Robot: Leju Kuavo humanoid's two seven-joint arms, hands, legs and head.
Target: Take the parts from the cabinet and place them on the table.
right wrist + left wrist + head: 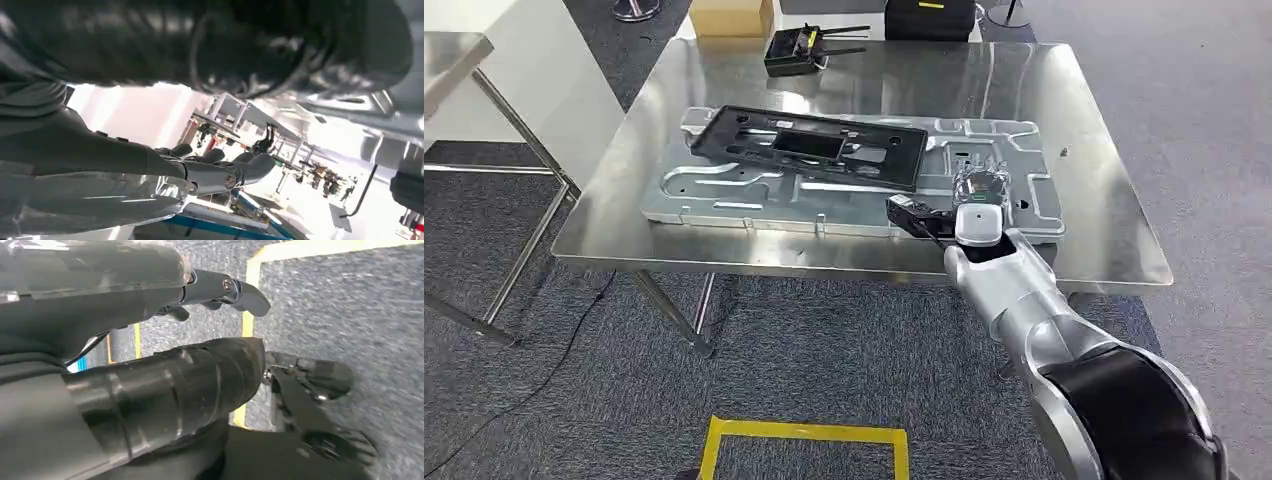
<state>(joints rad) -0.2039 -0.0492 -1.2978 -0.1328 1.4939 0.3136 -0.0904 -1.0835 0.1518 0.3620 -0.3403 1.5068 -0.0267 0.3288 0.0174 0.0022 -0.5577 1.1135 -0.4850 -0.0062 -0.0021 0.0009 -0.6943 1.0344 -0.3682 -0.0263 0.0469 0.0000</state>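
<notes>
Right hand over the parts on the steel table.

A black plastic frame (809, 147) lies on a stamped silver metal panel (724, 190) in the middle of the table (1104, 200). The right hand (977, 195) sits over the panel's near right end, fingers extended with nothing in them as far as the blurred wrist view shows. The left hand (220, 290) hangs above grey carpet (360, 310), fingers apart and empty.
</notes>
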